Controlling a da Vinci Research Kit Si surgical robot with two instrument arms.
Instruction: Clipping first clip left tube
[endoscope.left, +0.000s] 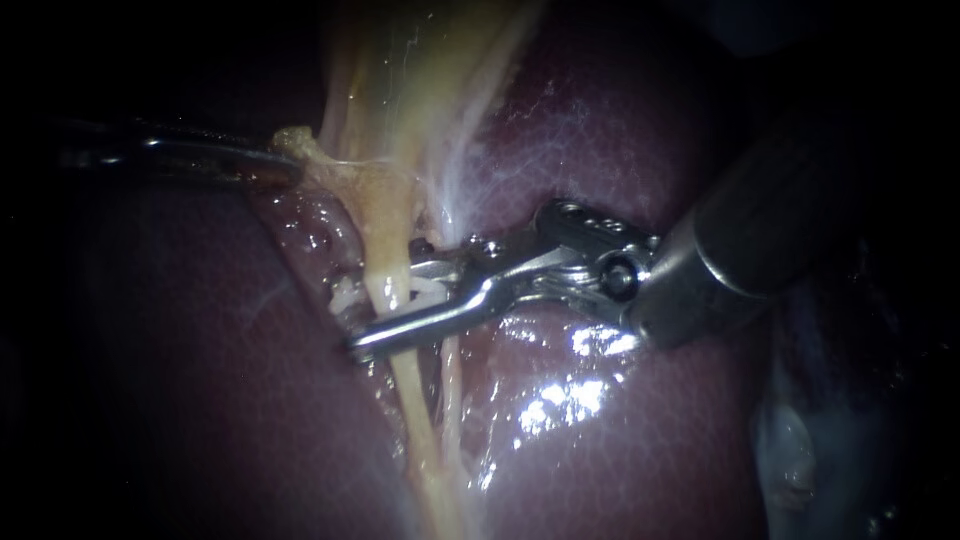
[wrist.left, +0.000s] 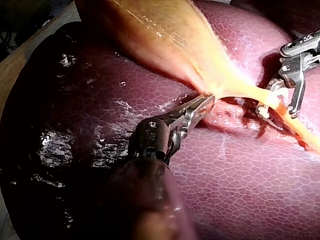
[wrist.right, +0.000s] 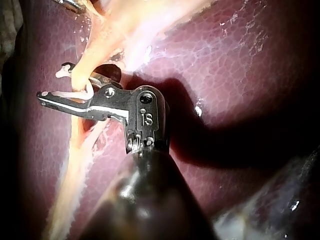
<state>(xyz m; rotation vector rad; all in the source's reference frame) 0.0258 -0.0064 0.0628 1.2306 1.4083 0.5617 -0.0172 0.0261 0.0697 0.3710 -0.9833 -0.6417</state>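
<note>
The left tube is a pale yellow cord running down from the gallbladder over the liver. My right instrument comes in from the right and its jaws straddle this tube. One jaw crosses in front of the tube and the other lies behind it. They hold a white clip that wraps the tube, as the right wrist view also shows for the clip and right instrument. My left instrument is shut on the gallbladder's narrow end and holds it taut.
A thinner right tube runs just beside the left one, outside the jaws. Dark red liver surrounds the tubes on both sides. A pale mass lies at the lower right.
</note>
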